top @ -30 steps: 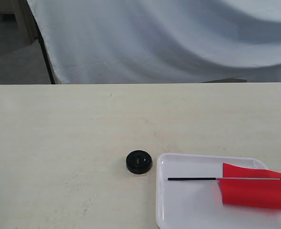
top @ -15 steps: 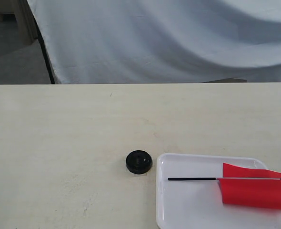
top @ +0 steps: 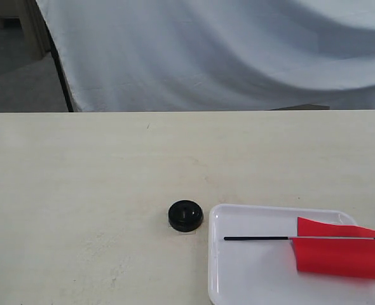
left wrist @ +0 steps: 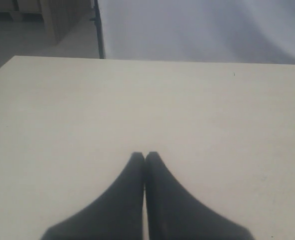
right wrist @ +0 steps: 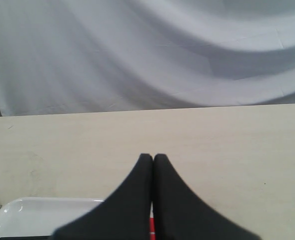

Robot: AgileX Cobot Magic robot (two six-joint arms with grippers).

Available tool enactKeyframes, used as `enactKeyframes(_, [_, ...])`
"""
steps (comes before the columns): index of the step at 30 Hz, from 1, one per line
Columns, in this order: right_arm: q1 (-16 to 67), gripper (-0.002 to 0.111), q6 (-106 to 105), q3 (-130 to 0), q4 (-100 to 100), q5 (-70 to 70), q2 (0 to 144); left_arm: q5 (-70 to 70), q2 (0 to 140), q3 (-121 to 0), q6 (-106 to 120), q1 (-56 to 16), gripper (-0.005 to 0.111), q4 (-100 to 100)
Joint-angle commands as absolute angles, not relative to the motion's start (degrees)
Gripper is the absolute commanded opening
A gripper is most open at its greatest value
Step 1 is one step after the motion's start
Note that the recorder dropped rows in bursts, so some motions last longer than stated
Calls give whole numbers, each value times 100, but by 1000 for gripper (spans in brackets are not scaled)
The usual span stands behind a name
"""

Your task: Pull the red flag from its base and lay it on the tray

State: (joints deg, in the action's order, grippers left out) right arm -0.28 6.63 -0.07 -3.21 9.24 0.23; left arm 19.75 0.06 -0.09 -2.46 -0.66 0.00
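The red flag [top: 340, 255] lies flat in the white tray [top: 251, 279] at the front right, its thin black pole pointing left and its tip at the right edge. The round black base [top: 185, 215] stands alone on the table just left of the tray. Neither arm shows in the exterior view. In the left wrist view my left gripper [left wrist: 145, 156] is shut and empty over bare table. My right gripper [right wrist: 153, 158] is shut too, above the tray [right wrist: 32, 212], with a sliver of the red flag [right wrist: 150, 230] visible between its fingers' bases.
The pale wooden table [top: 111, 165] stretches wide to the left and back. A grey-white cloth backdrop [top: 225, 57] hangs behind its far edge. The tray runs off the front right of the exterior view.
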Motion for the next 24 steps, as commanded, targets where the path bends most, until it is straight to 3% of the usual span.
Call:
enactKeyframes(1, [-20,0,631,0,-304,941,0,1958,0,0,-238,-101,0,0])
enactKeyframes(24, [-20,0,705,0,-304,941,0,1958,0,0,-238,-101,0,0])
